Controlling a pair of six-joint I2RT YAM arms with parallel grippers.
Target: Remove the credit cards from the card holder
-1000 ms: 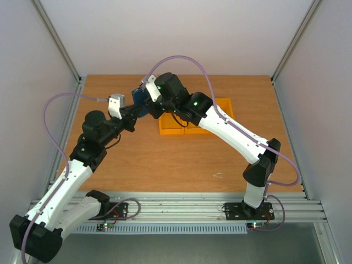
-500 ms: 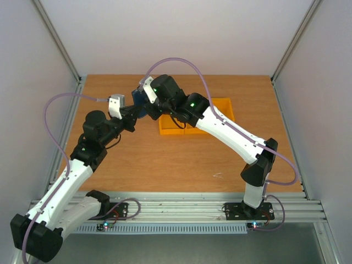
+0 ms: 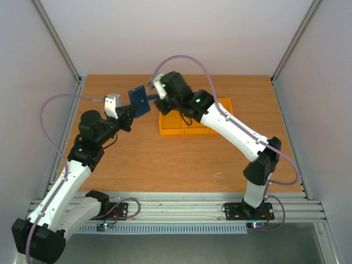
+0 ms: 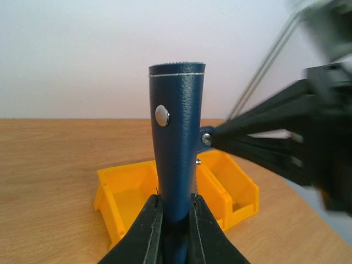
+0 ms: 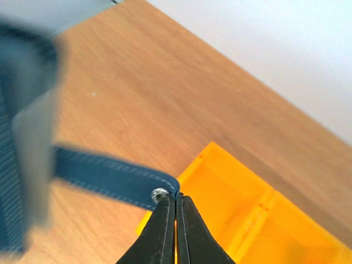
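The card holder [image 3: 139, 100], a dark navy wallet, is held upright above the table by my left gripper [image 3: 130, 113]. In the left wrist view its spine [image 4: 177, 143] rises between my two black fingers, and the left gripper [image 4: 175, 201] is shut on its lower end. My right gripper [image 5: 176, 197] is shut on the tip of the holder's snap tab [image 5: 110, 176], just beside the metal stud [image 5: 160, 193]. The tab is stretched out sideways from the holder. The right gripper [image 3: 153, 97] sits just right of the holder. The credit cards are hidden from view.
A row of orange plastic bins [image 3: 171, 125] stands on the wooden table [image 3: 165, 159] behind and right of the holder, under the right arm. The bins [image 4: 126, 190] show below the holder and lie under the right gripper too [image 5: 247, 209]. Metal frame posts rise at the table corners.
The right gripper has shut on the snap tab and drawn back to the right, uncovering the holder. The left arm has shifted slightly left with the holder.
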